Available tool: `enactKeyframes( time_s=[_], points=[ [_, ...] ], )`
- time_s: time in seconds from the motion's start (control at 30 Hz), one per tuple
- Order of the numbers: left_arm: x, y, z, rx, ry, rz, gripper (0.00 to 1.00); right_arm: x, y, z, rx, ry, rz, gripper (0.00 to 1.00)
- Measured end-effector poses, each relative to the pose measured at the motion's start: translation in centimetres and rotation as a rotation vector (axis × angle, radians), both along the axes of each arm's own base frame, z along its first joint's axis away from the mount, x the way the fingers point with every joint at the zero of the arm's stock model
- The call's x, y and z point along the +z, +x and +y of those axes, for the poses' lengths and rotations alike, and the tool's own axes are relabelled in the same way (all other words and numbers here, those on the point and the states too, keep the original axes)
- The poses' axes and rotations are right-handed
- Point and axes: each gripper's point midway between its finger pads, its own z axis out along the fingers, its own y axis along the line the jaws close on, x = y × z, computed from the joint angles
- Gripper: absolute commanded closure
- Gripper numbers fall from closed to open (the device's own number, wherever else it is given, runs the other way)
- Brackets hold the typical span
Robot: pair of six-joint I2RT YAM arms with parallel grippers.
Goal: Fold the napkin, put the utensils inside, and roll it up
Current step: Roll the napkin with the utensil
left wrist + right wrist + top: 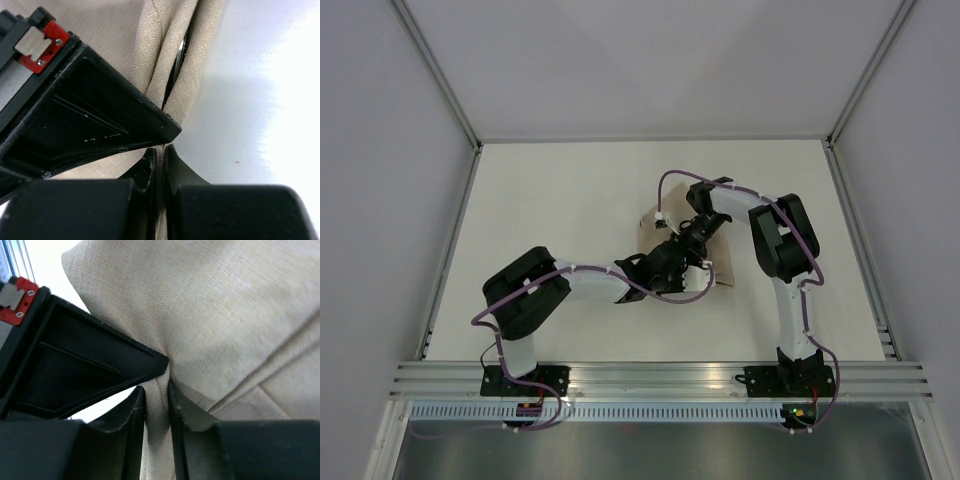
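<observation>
The tan napkin lies bunched in the middle of the table, mostly hidden under both arms. My left gripper is shut on a thin fold of the napkin, its tips pinching the cloth edge. A dark, shiny utensil edge shows inside the rolled fold in the left wrist view. My right gripper is opening on a thicker bunch of the napkin, the cloth still between its fingertips. The two grippers sit close together over the cloth.
The white table is walled by grey panels on the left, back and right. An aluminium rail runs along the near edge, with both arm bases on it. Purple cables loop over both arms.
</observation>
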Motion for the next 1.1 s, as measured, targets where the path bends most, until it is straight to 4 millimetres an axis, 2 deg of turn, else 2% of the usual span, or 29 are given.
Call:
enactKeyframes(
  time_s=[0.03,0.13,0.3,0.47,0.63,0.87,0.97,1.1],
  points=[
    [0.0,-0.1,-0.1,-0.001,-0.004,0.018,0.98,0.0,-0.1,-0.1,0.0,0.001,-0.007,0.6],
    [0.0,-0.4,-0.2,-0.002,-0.023,0.078,0.98,0.5,-0.5,-0.3,-0.004,0.001,-0.022,0.48],
    [0.0,-0.6,-0.4,-0.002,-0.061,0.143,0.98,1.0,-0.6,-1.1,-0.019,-0.019,-0.086,0.4],
    [0.0,-0.9,-0.5,-0.006,-0.077,0.171,0.98,1.3,0.4,-2.4,-0.07,-0.055,-0.156,0.38],
    [0.0,-1.1,-0.6,-0.004,-0.113,0.218,0.98,1.8,2.8,-4.0,-0.163,-0.06,-0.219,0.38],
    [0.0,-1.1,-0.2,0.003,-0.182,0.329,0.98,3.9,5.9,-6.9,-0.315,-0.02,-0.326,0.39],
    [0.1,-1.1,0.3,0.007,-0.214,0.399,0.98,4.8,6.3,-7.8,-0.352,0.001,-0.38,0.39],
    [0.0,-1.0,1.0,0.014,-0.258,0.518,0.98,5.7,5.9,-8.2,-0.361,0.027,-0.455,0.39]
  ],
)
